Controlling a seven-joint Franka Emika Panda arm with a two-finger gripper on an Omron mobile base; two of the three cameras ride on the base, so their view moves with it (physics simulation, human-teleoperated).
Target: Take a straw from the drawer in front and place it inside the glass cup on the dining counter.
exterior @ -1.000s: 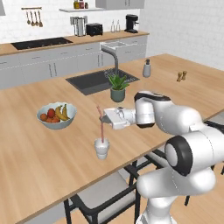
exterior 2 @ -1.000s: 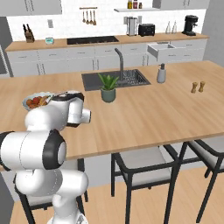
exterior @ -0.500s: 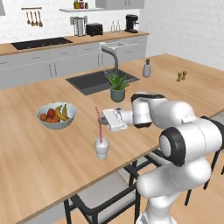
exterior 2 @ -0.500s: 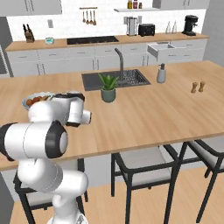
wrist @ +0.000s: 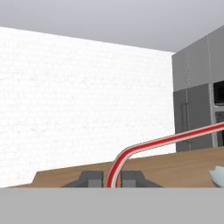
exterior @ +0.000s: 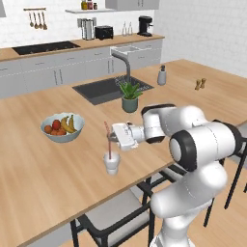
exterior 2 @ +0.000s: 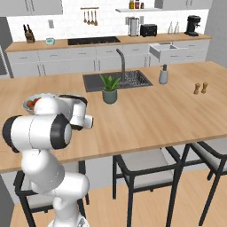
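The glass cup [exterior: 111,163] stands on the dining counter [exterior: 43,178] near its front edge. The thin red-pink straw [exterior: 108,141] rises almost upright from it, its lower end inside the cup. My gripper [exterior: 112,138] reaches in from the right just above the cup's rim and is shut on the straw. In the hand view the straw [wrist: 131,151] comes up between the fingertips [wrist: 91,178] and bends away to the right. The drawer [exterior 2: 165,50] stands pulled open at the far wall counter. From the right base view my own arm hides the cup.
A bowl of fruit [exterior: 62,127] sits left of the cup. A potted plant [exterior: 129,95], the dark sink [exterior: 108,89] with its faucet, a soap bottle [exterior: 162,75] and two small shakers [exterior: 200,84] stand further back. Dark stools [exterior 2: 144,170] line the counter's near side.
The arm's elbow has swung a little toward the counter. The gripper and the straw stay over the cup, almost where they were.
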